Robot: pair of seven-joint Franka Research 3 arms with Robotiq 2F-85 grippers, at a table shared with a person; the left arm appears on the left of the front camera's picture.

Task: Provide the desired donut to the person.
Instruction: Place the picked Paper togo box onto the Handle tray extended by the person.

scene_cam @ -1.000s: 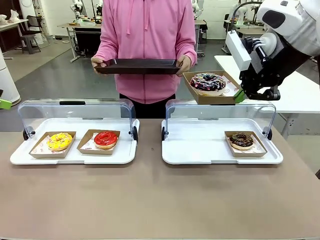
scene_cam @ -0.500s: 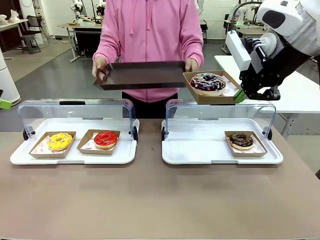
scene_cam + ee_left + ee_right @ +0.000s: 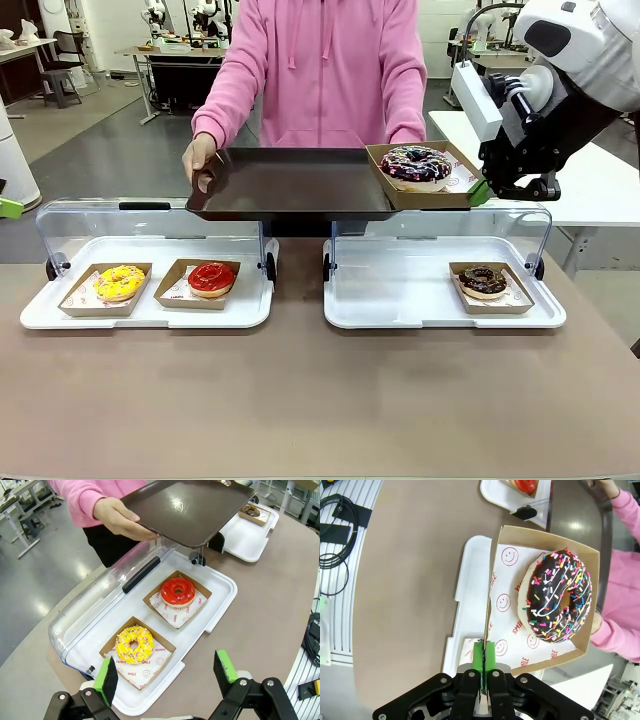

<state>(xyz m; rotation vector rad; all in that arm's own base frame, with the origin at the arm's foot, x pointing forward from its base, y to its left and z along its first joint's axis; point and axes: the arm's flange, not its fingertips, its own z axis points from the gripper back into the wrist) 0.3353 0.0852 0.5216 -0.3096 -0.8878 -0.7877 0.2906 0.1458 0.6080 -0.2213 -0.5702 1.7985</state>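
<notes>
A chocolate donut with coloured sprinkles [image 3: 415,164] [image 3: 560,596] lies in a brown cardboard tray [image 3: 452,190] [image 3: 546,538] held up in the air above the right case. My right gripper [image 3: 480,193] [image 3: 484,660] is shut on that tray's wall. The person [image 3: 325,70] in a pink hoodie stands across the table and holds a dark serving tray [image 3: 290,185] [image 3: 190,510] out level, its right end next to the cardboard tray. My left gripper [image 3: 167,672] hangs open above the left case, with nothing between its fingers.
The left white case [image 3: 150,312], lid up, holds a yellow donut [image 3: 119,283] [image 3: 134,644] and a red donut [image 3: 211,278] [image 3: 177,590]. The right case [image 3: 400,300] holds a small chocolate donut [image 3: 483,281]. Bare brown table lies in front of both cases.
The person has stepped closer and lowered the dark serving tray forward until it sits beside the held donut tray. My right arm has not moved.
</notes>
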